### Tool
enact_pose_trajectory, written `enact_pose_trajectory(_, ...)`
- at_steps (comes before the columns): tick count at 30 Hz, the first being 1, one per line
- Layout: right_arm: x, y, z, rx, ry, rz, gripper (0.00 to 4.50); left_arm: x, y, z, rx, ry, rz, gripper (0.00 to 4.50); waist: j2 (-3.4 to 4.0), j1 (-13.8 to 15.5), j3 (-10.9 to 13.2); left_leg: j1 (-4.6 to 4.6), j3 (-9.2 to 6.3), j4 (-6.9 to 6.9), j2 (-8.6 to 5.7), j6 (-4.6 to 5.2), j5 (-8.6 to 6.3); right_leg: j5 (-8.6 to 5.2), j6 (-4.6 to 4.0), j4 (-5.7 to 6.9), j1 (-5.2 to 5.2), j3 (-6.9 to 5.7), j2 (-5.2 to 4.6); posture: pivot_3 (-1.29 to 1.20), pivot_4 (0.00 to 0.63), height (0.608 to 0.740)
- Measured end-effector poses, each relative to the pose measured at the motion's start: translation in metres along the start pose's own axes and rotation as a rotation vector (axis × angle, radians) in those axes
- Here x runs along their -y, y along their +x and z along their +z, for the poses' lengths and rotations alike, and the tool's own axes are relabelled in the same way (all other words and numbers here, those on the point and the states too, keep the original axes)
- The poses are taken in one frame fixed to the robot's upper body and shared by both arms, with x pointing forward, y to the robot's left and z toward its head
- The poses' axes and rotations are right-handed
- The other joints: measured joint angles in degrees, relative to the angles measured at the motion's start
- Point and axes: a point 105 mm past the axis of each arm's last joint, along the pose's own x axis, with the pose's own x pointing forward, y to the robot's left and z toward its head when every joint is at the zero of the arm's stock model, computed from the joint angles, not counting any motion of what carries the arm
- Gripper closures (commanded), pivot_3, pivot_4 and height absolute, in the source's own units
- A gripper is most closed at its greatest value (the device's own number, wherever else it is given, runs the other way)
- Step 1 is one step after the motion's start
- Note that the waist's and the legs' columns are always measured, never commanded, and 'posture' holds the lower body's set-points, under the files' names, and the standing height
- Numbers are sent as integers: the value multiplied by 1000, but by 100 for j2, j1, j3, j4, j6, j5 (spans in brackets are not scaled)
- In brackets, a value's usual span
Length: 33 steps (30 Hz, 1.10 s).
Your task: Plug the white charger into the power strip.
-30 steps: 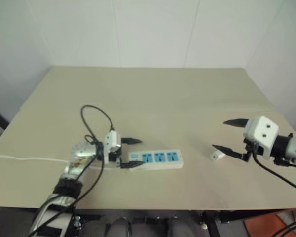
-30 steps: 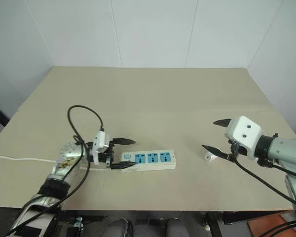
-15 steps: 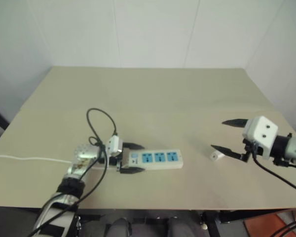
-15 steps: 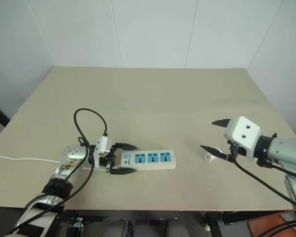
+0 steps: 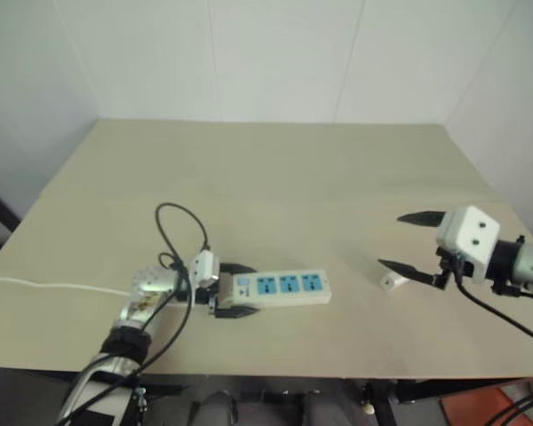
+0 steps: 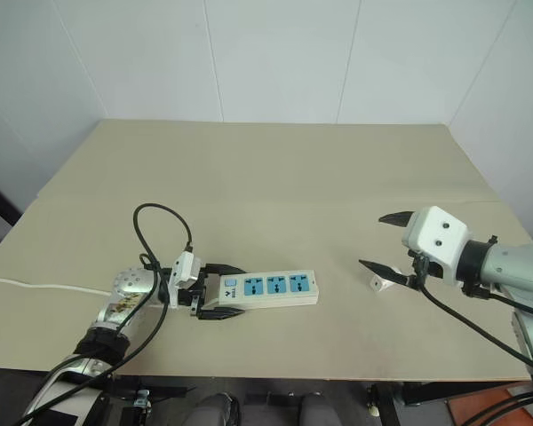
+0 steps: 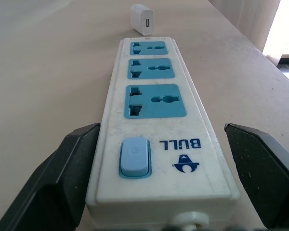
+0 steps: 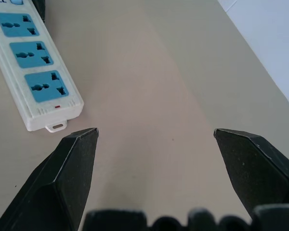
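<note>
Power strip (image 6: pixel 268 288): flat on the table (image 6: pixel 275 177), near the front edge, three blue socket faces up; its switch end sits between the left claw's fingers.
Left claw (image 6: pixel 220 289): fingers wide apart on either side of the strip's switch end — not closed on it; whether either finger touches the casing is hard to tell.
Cord (image 6: pixel 35 287): thin white line running off the table's left edge; its join to the strip is hidden behind the claw.
White charger (image 6: pixel 376 283): lying on the table, well right of the strip, well below the right claw's lower fingertip; not touching.
Right claw (image 6: pixel 386 241): fingers spread wide, holding nothing — raised above the table.
</note>
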Motion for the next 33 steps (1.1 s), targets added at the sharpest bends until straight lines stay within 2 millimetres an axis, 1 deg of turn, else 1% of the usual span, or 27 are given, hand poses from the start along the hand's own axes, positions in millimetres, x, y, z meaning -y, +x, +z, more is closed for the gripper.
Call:
enact_pose_trajectory(5,2,-1,3,2,-12,11,0,-1,1,-1,17,-9,30,52,5,1,-3,6,0,0,0,0,0,-1,1,0,5,0,-1,0,150,740)
enact_pose_trajectory(8,6,-1,9,11,-33,9,0,0,1,-3,20,4,33,52,16,4,-10,16,1,0,0,0,0,-4,6,-1,14,0,-1,0,150,740)
enact_pose_trajectory(10,6,1,9,12,-33,21,0,2,1,-6,12,21,20,429,22,2,-15,18,2,-1,0,0,0,-8,13,-1,15,1,0,0,150,740)
enact_pose_trajectory(11,6,2,9,13,-32,32,0,3,1,-6,9,25,15,548,29,1,-19,19,3,-1,0,0,0,-10,17,-1,16,2,-1,0,150,740)
enact_pose_trajectory(13,5,4,9,16,-33,51,0,3,0,-8,4,23,8,1122,43,-15,-27,23,5,-2,0,0,0,-18,29,0,17,4,0,0,150,740)
enact_pose_trajectory(14,5,4,9,14,-33,55,0,3,-1,-8,2,25,6,1217,47,-19,-30,23,5,-2,0,0,0,-19,31,0,16,4,0,0,150,740)
enact_pose_trajectory(17,11,4,11,14,-44,61,0,2,-1,-9,-1,29,-4,1208,53,-30,-33,28,5,-3,1,0,0,-20,32,1,19,5,0,0,150,740)
enact_pose_trajectory(21,13,6,13,22,-50,82,0,0,0,-8,-5,30,-10,1208,53,-23,-33,28,5,-3,0,0,0,-22,35,1,20,5,0,0,150,740)
enact_pose_trajectory(24,15,5,3,-11,-41,132,0,-1,3,-7,-4,31,-20,1208,53,-19,-34,28,6,-2,0,0,0,-21,35,1,21,5,0,0,150,740)
enact_pose_trajectory(28,13,3,-19,-148,-130,284,0,-1,4,-6,-6,19,-26,1208,57,-16,-35,29,8,-3,0,0,0,-22,36,-1,19,6,-1,0,150,740)
enact_pose_trajectory(33,-5,13,-40,-275,-303,518,0,-1,6,-6,-10,15,-33,1208,56,3,-35,26,8,-2,-2,0,0,-27,43,-3,18,5,-2,0,150,740)
